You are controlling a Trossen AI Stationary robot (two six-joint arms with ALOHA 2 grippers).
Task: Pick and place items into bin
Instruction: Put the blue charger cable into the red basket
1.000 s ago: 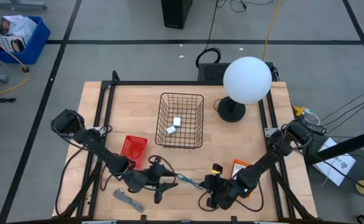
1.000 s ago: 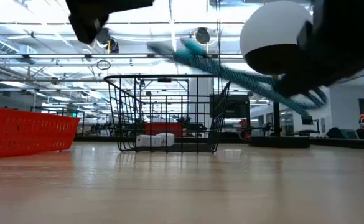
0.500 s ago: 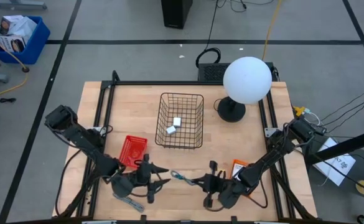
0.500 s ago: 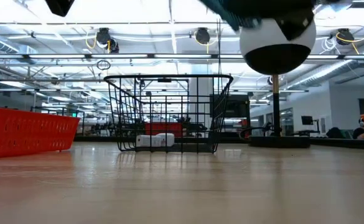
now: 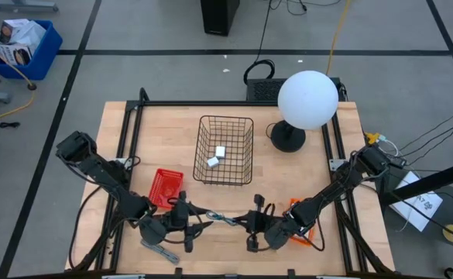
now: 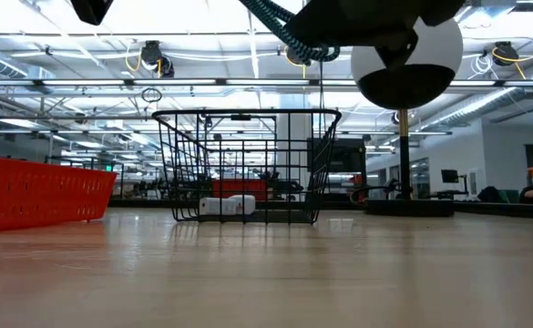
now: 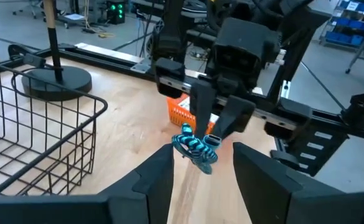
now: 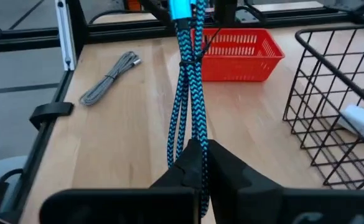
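The item in play is a teal-and-black braided cable bundle (image 5: 226,219) (image 7: 194,149) (image 8: 186,93), held in the air over the table's near middle. My right gripper (image 5: 253,225) (image 8: 200,149) (image 7: 210,127) is shut on it, coming from the table's right. My left gripper (image 5: 189,221) (image 7: 201,152) is open and faces the cable's free plug end (image 8: 178,7) from the left without touching it. In the low view the cable (image 6: 280,23) shows only at the top edge. A grey cable (image 5: 159,249) (image 8: 110,78) lies flat on the table near its near edge. My right gripper pinches the braided bundle's near end (image 8: 191,134) between its two fingers, several strands together. The fingers come roughly level from the table's right and lie along the cable. The bundle is lifted clear of the table and reaches straight out toward the left gripper.
A black wire basket (image 5: 224,149) (image 6: 248,164) at mid-table holds two white blocks (image 5: 217,156). A red basket (image 5: 166,186) (image 8: 238,53) sits left of centre and an orange one (image 5: 300,209) lies by the right arm. A white globe lamp (image 5: 307,99) stands at far right.
My left gripper has moved slightly, mostly up, and stays just beside the cable's plug end. My right gripper has carried the cable up and a little toward the left and far side. In the low view the cable rose from mid-picture to the top edge.
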